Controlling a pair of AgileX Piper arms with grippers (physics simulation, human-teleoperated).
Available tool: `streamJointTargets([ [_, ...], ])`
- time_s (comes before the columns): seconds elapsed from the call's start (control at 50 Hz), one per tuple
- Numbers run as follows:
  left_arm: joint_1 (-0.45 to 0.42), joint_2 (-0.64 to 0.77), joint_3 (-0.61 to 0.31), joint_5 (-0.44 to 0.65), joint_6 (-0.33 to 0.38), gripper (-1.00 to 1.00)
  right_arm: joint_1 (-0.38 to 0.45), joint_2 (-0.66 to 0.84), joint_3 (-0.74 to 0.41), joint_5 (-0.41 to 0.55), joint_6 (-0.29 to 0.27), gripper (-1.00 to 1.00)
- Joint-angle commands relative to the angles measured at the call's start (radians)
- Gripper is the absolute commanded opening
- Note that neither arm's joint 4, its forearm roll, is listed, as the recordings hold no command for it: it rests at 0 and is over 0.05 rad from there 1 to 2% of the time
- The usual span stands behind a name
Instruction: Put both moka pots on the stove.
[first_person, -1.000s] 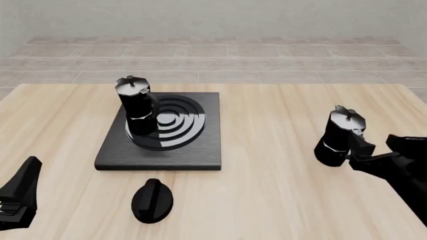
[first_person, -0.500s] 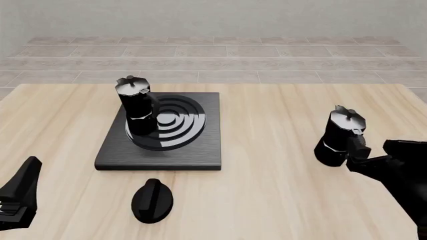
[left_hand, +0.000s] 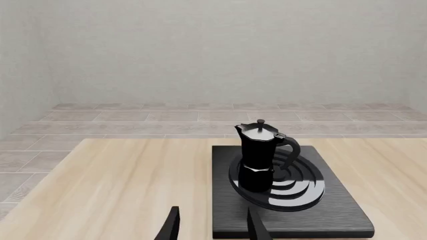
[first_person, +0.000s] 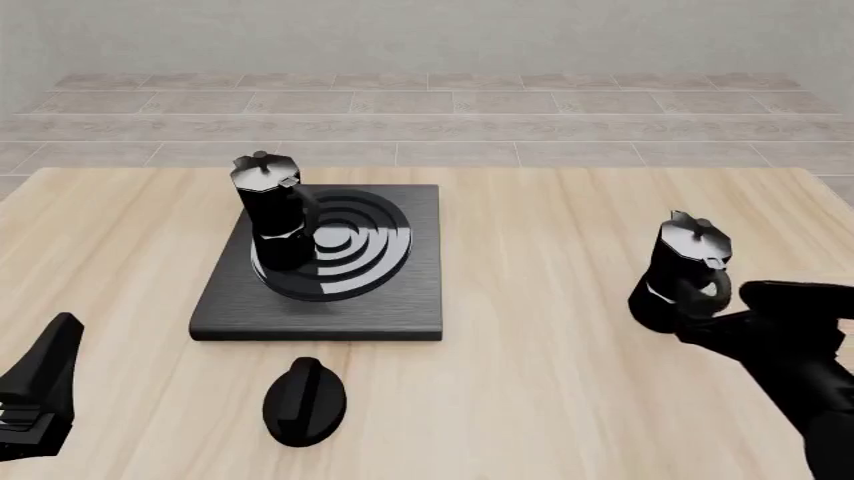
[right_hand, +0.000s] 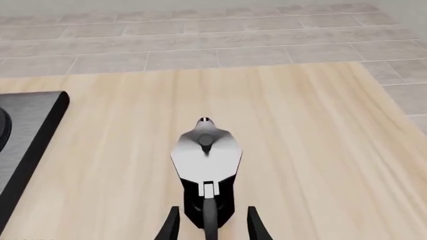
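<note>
— Though alike — black, faceted, silver-lidded — standing apart: one moka pot (first_person: 276, 214) upright on the stove (first_person: 324, 268), the other moka pot (first_person: 678, 271) on bare table (first_person: 534, 330) far right.

— Right gripper (right_hand: 209, 224)?

— Parted, fingers flanking that pot's handle (right_hand: 210, 217); contact unclear. Seen best at the wrist — front shows it black on black. Left gripper (left_hand: 211, 227) open, empty; oval knob (first_person: 304, 400) front-only.

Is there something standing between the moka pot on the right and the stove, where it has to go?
Nothing visible does. Only bare table separates the right moka pot from the stove. The other moka pot occupies its left part.
</note>
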Motion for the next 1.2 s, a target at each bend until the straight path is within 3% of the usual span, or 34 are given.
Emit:
streamJointTargets([
  [0.02,0.000,0.000,0.000,0.000,0.000,1.00,0.021,0.053,-0.016,-0.029,-0.007,1.00],
  [0.36,0.000,0.000,0.000,0.000,0.000,1.00,0.020,0.088,-0.045,-0.039,-0.003,1.00],
  [0.38,0.000,0.000,0.000,0.000,0.000,1.00,0.007,0.068,-0.032,-0.053,-0.011,-1.00],
  [0.68,0.000,0.000,0.000,0.000,0.000,1.00,0.016,-0.003,-0.034,-0.035,-0.015,-1.00],
  [0.86,0.000,0.000,0.000,0.000,0.000,1.00,0.044,-0.083,-0.029,-0.092,-0.061,-1.00],
  [0.88,0.000,0.000,0.000,0.000,0.000,1.00,0.040,-0.083,-0.045,-0.077,-0.042,-1.00],
  [1.0,0.000,0.000,0.000,0.000,0.000,1.00,0.070,-0.131,-0.033,-0.124,-0.068,-1.00],
  [1.2,0.000,0.000,0.000,0.000,0.000,1.00,0.085,-0.180,-0.044,-0.129,-0.062,-1.00],
])
